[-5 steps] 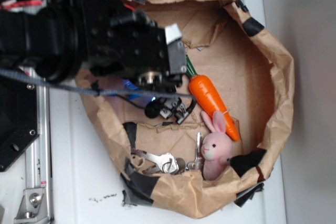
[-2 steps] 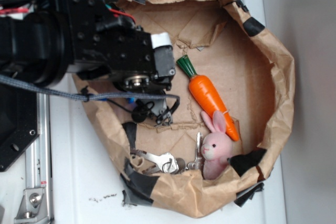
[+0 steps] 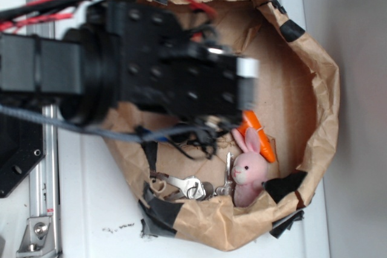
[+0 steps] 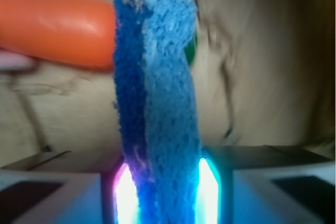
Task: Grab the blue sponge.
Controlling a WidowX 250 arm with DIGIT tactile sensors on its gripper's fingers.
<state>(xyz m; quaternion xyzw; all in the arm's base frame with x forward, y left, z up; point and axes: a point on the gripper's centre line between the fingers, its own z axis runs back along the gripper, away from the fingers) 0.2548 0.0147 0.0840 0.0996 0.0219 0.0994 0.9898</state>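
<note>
In the wrist view the blue sponge (image 4: pixel 157 103) stands upright between my two fingers, squeezed at its lower end, with lit pads on both sides. My gripper (image 4: pixel 165 192) is shut on it. Behind it lies the orange toy carrot (image 4: pixel 52 27) on brown paper. In the exterior view the black arm and gripper body (image 3: pixel 199 86) hang over the middle of the paper bag and hide the sponge and most of the carrot (image 3: pixel 254 131).
The torn brown paper bag (image 3: pixel 314 89) forms a walled nest with black tape patches. A pink plush rabbit (image 3: pixel 249 170) and metal keys (image 3: pixel 190 187) lie near its lower wall. A metal rail (image 3: pixel 45 179) runs at the left.
The arm has swung right from the bag's left wall to its middle, now covering most of the carrot. The sponge has left the spot at the left wall.
</note>
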